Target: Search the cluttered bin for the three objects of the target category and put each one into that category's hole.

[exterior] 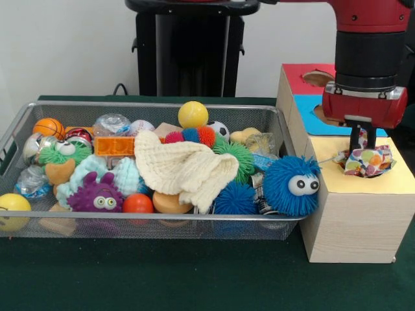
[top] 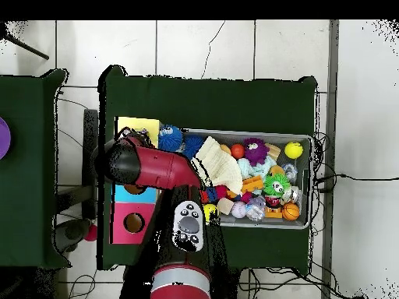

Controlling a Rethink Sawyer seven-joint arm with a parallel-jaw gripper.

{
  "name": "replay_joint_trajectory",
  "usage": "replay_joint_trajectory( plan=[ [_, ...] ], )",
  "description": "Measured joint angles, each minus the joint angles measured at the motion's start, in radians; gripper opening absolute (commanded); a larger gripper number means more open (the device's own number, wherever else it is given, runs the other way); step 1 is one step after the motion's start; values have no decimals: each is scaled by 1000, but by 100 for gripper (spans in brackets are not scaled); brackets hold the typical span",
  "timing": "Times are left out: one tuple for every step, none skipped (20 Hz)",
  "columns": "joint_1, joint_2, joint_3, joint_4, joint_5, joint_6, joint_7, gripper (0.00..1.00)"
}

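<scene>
- The wide shallow silver wire-mesh bin [exterior: 272, 116] is heaped with toys: a cream knitted cloth [exterior: 185, 167] draped over the middle, a pale mint knitted cloth [exterior: 123, 175] beside it, a purple fuzzy monster with googly eyes [exterior: 96, 194], a green spiky ball with eyes [exterior: 61, 152], a smooth yellow ball [exterior: 192, 114], a small orange basketball [exterior: 48, 127], a little black-and-white football [exterior: 219, 129] and an orange ribbed block [exterior: 115, 146].
- A blue hairy ball with big white eyes [exterior: 292, 184] leans against the bin's end wall, next to the boxes.
- Beside the bin stands a pale wooden box with a yellow top [exterior: 389, 181]; its neighbours have a blue top [exterior: 311, 120] and a red top [exterior: 299, 76], the red one showing a round hole [exterior: 318, 78].
- A small floppy white cloth piece printed in red, blue, yellow and orange [exterior: 368, 162] lies crumpled on the yellow top, over where its hole would be, so the hole itself is hidden.
- The red and black arm's gripper [exterior: 358, 150] hangs straight over that cloth, black fingers [exterior: 355, 139] reaching into its folds; whether they grip it or stand apart I cannot tell.
- From overhead the arm [top: 152, 167] covers the middle part of the boxes.
- I can read no writing anywhere.
</scene>
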Motion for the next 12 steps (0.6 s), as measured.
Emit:
replay_joint_trajectory(
  plan=[
    [1, 3, -2, -2, 0, -3, 0, 0],
    [2, 6, -3, -3, 0, -4, 0, 0],
    [3, 9, -4, -5, 0, -4, 0, 0],
    [5, 15, -7, -10, -4, -4, 0, 0],
    [5, 18, -7, -13, -7, -4, 0, 0],
    [5, 20, -7, -16, -10, -4, 0, 0],
    [5, 23, -8, -18, -13, -4, 0, 0],
    [6, 26, -8, -23, -18, -5, 0, 0],
    [6, 29, -8, -26, -22, -7, 0, 0],
    [6, 31, -8, -28, -26, -9, 0, 0],
    [6, 34, -8, -30, -31, -12, 0, 0],
    [6, 38, -7, -33, -39, -18, 0, 0]
  ],
)
